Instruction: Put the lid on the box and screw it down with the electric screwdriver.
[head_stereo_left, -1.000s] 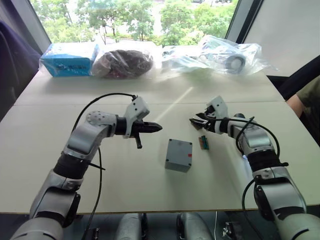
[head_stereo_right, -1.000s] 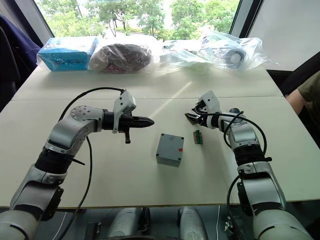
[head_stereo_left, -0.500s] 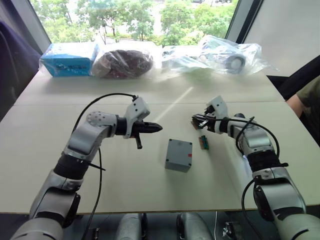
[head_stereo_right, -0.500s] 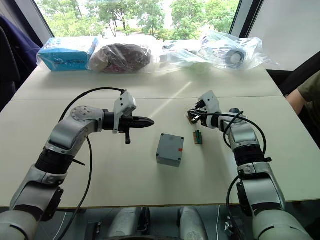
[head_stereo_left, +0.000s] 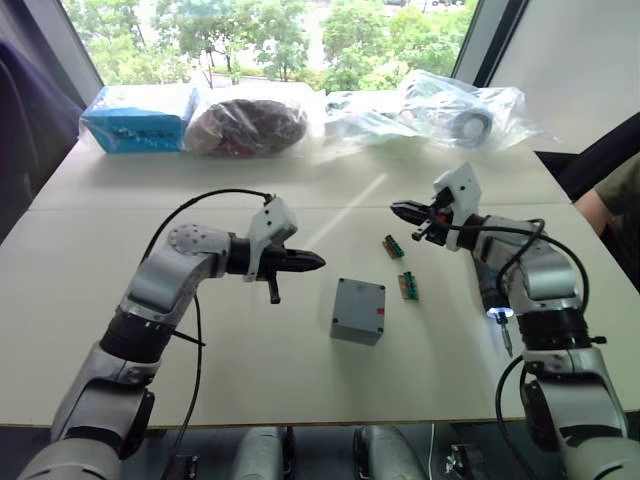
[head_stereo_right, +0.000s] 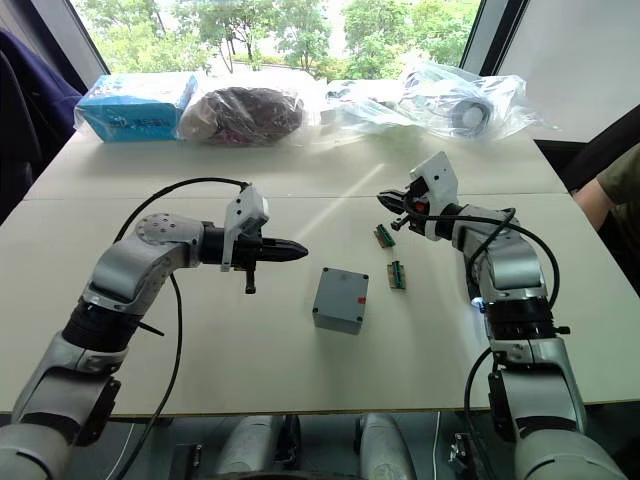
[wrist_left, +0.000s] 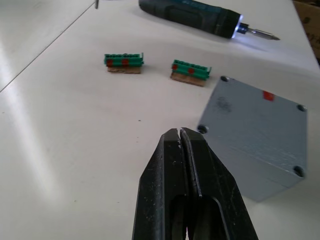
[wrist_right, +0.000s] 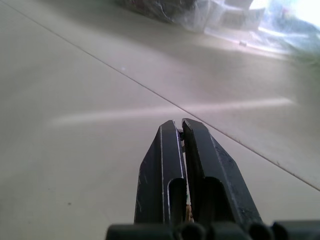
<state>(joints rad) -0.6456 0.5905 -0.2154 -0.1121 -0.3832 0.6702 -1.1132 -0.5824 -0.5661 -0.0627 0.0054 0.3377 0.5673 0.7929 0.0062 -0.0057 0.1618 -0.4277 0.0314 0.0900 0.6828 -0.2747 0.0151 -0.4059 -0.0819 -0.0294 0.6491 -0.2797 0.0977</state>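
- Left of frame centre in the head views, the left end effector hangs above the bench, its two black fingers pressed together with nothing between them.
- Its tips point toward the box, which sits just right of centre, apart from them.
- Right of centre and higher in the frame, the right end effector is raised off the bench; the right wrist view shows its fingers closed narrow, with only a thin slit between them and nothing gripped.
- The box rests on the bench with the lid on top of it; screw holes show at the lid's corners, and a small red mark lies near one edge.
- Two small green connector blocks lie on the bench just right of the box, one above the other in the head views, below the right end effector.
- The screwdriver lies on its side beyond the blocks in the left wrist view, bit pointing away from its body, a light glowing at the bit end; in the left eye view its lit tip shows beside the right forearm, at right.
- Along the far bench edge, upper part of the frame: a blue packet at left, a dark bundle in clear plastic, and more clear bags toward the right.
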